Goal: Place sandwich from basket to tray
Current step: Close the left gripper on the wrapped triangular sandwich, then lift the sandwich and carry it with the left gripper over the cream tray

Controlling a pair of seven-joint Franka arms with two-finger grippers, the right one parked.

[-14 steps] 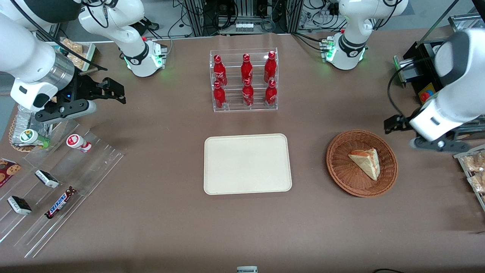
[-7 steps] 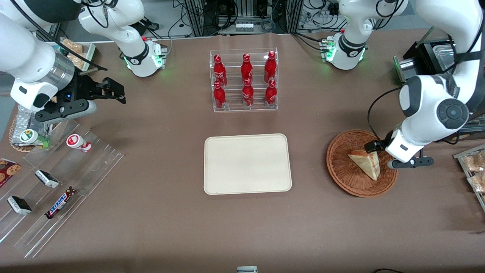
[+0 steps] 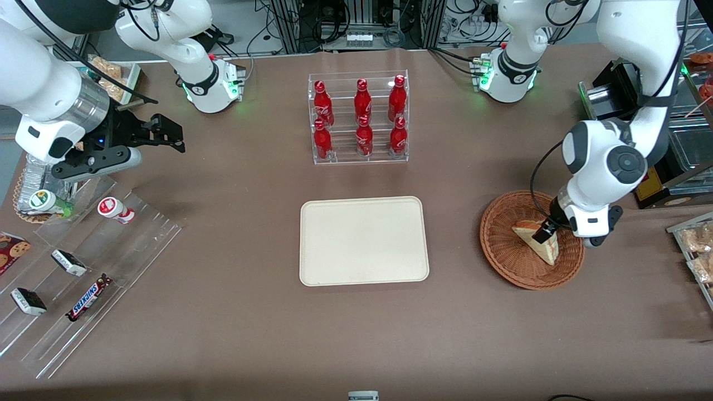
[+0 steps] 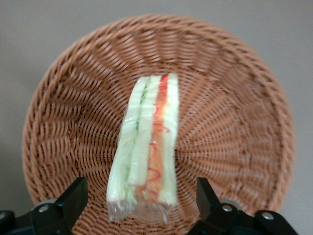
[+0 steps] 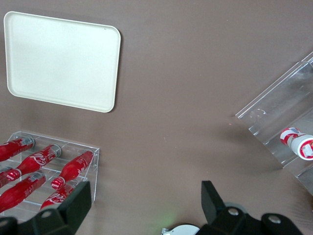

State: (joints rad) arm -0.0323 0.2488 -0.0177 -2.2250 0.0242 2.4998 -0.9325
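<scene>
Brown matting covers the long table [image 3: 501,345], with the cream tray [image 3: 364,240] lying bare near its middle and the wicker basket [image 3: 504,253] well apart from it, toward the working arm's end. Inside the basket rests the sandwich [image 4: 146,147], a clear-wrapped wedge whose cut edge shows pale bread with green and red-orange filling. The left gripper [image 4: 142,208] hangs directly over it; in the wrist view both black fingers [image 4: 73,198] stand wide apart, one to each side of the wedge's thick end, clear of the wrap and holding nothing. The sandwich looks light and soft, and its film probably slick, so a hard squeeze would likely crush the bread or push the layers out, while a loose one may let it slip. The likeliest sound hold is across the two flat bread faces at the thicker end, where the fingers already straddle it, closing just enough to take up the wrap. Lowering too far risks catching the fingertips in the basket's weave.
</scene>
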